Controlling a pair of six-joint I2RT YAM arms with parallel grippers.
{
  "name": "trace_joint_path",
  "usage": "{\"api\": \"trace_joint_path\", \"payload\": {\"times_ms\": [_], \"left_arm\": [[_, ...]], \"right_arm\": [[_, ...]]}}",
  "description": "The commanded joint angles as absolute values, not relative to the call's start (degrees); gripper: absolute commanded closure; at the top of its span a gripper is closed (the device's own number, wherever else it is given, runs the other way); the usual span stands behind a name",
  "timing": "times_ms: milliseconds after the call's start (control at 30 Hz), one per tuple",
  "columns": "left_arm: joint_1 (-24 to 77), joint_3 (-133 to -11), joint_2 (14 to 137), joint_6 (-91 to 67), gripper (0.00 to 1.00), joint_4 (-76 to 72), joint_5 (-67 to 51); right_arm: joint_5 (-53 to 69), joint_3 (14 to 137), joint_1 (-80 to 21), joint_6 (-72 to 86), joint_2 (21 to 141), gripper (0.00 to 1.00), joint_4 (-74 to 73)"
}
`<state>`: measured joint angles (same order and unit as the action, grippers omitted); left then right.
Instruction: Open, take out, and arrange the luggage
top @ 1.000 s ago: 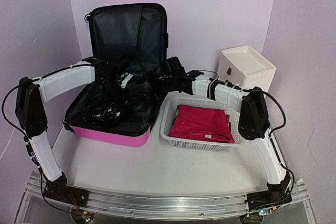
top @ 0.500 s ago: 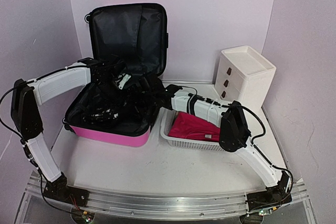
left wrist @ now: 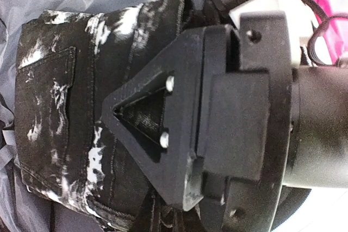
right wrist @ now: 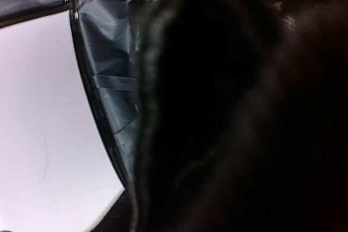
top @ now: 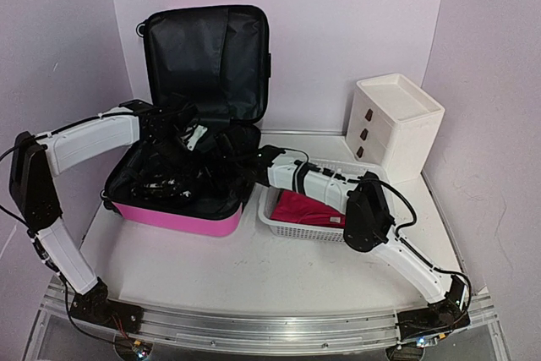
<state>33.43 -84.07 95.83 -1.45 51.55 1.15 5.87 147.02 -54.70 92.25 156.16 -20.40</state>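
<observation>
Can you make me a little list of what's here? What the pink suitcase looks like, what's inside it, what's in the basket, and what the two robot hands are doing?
luggage: pink, lying open, lid standing up
inside: black jeans with white splotches
basket: white mesh, right of the luggage, red cloth in it
drawer stack: white, back right
left gripper: shut, over the jeans
right gripper: inside the luggage; can't tell if open or shut
</observation>
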Motion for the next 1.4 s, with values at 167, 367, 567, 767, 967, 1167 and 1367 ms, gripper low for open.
{"api": "trace_joint_path", "payload": {"times_ms": [167,367,567,767,967,1167,1367], "left_arm": [[33.8,-78.3,78.2,-4.7,0.41,49.9,-3.8],[30.9,-74.8,62.6,-8.1,0.28,52.7,-0.6],[30.1,-72.8,53.6,-10.7,0.27,53.8,-0.8],[30.1,-71.1,53.1,-11.7,0.27,53.8,-0.5],[30.1,-71.2,55.2,-12.1,0.28,53.4,-1.0],[30.1,-71.3,57.9,-13.1,0.29,51.9,-3.5],[30.1,-72.0,60.4,-13.6,0.31,50.3,-5.2]], "right_arm": [[2.8,149.2,-55.0,80.7,153.6,1.0,-13.5],[7.5,146.4,-54.3,70.5,148.5,1.0,-12.4],[14.5,135.6,-51.9,63.4,137.3,1.0,-12.4],[24.3,122.2,-45.7,64.0,126.3,1.0,-12.3],[35.3,110.6,-37.2,63.3,115.3,1.0,-16.5],[44.7,102.0,-28.4,59.6,106.7,1.0,-25.8],[48.9,93.9,-24.2,56.7,101.1,1.0,-28.5]]}}
